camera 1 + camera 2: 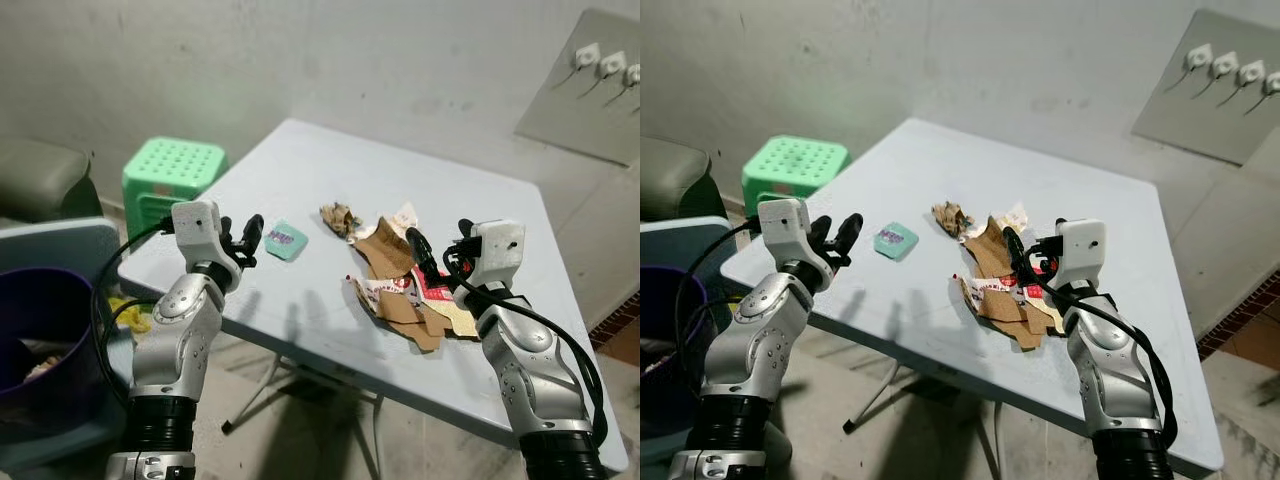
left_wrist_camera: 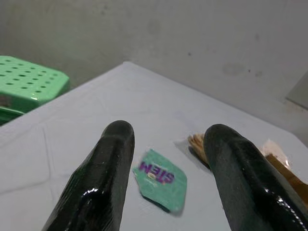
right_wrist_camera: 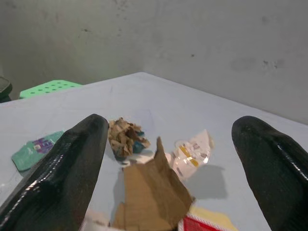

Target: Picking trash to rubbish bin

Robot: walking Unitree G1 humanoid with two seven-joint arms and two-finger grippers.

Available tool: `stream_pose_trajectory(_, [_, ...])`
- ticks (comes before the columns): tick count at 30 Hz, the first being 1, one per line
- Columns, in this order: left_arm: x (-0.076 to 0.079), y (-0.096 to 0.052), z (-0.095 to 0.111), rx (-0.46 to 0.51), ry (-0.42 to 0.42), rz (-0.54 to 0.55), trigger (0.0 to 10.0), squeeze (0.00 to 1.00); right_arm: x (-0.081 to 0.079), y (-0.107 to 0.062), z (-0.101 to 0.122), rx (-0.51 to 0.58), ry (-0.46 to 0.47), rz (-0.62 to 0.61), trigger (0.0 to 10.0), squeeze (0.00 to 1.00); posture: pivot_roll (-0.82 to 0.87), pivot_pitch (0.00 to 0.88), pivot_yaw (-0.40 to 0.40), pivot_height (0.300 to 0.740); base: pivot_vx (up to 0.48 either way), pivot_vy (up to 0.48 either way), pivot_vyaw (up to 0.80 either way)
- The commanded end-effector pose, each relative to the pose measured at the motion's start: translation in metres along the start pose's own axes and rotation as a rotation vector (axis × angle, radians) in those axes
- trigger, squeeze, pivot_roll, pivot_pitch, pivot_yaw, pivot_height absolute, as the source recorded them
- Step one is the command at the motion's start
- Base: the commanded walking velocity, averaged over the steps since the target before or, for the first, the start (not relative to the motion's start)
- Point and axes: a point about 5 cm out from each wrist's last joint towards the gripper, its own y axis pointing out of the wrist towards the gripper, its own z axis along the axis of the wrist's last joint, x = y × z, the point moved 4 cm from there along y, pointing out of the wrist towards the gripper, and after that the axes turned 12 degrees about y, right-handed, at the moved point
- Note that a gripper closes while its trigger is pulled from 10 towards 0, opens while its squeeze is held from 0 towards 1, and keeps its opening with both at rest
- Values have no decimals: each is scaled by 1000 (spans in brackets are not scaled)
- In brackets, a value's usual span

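Grey table (image 1: pixel 300 170): torn cardboard (image 1: pixel 385 250), green packet (image 1: pixel 286 241); both claws spread.

One pale blue table (image 1: pixel 300 170), bearing: one green packet (image 1: pixel 286 241); one crumpled brown paper wad (image 1: pixel 338 216); one heap of torn cardboard pieces (image 1: pixel 392 270), piece count unclear; one clear wrapper (image 3: pixel 192 152). Beside table: one green stool (image 1: pixel 170 175); one purple bin (image 1: pixel 45 320).

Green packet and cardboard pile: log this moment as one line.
left gripper open, facing green packet | right gripper open over cardboard pile | nothing held | purple bin at robot's left
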Motion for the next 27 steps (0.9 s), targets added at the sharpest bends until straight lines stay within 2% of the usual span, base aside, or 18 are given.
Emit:
stream_pose_trajectory(1, [3, 1, 4, 11, -2, -6, 10000, 0, 2, 0, 8, 18, -13, -1, 10000, 0, 47, 15, -142, 740, 356, 0, 0])
stream_pose_trajectory(9, [4, 1, 5, 15, 6, -8, 10000, 0, 2, 0, 8, 18, -15, -1, 10000, 0, 47, 17, -143, 740, 346, 0, 0])
stream_pose_trajectory(12, [7, 1, 6, 21, 11, -18, 10000, 0, 2, 1, 8, 17, -15, -1, 10000, 0, 48, 16, -143, 740, 0, 0, 0])
stream_pose_trajectory(20, [25, -2, 5, 26, 67, -115, 10000, 0, 2, 0, 5, 4, -21, 5, 10000, 0, 49, 18, -145, 740, 0, 0, 0])
stream_pose_trajectory(25, [44, -9, -3, 8, 121, -235, 10000, 0, 6, -3, 4, -37, -52, 61, 10000, 0, 50, 17, -148, 740, 0, 0, 0])
stream_pose_trajectory(27, [47, -11, -5, 1, 138, -257, 10000, 0, 7, -5, 3, -56, -64, 84, 10000, 0, 49, 18, -150, 740, 0, 0, 0])
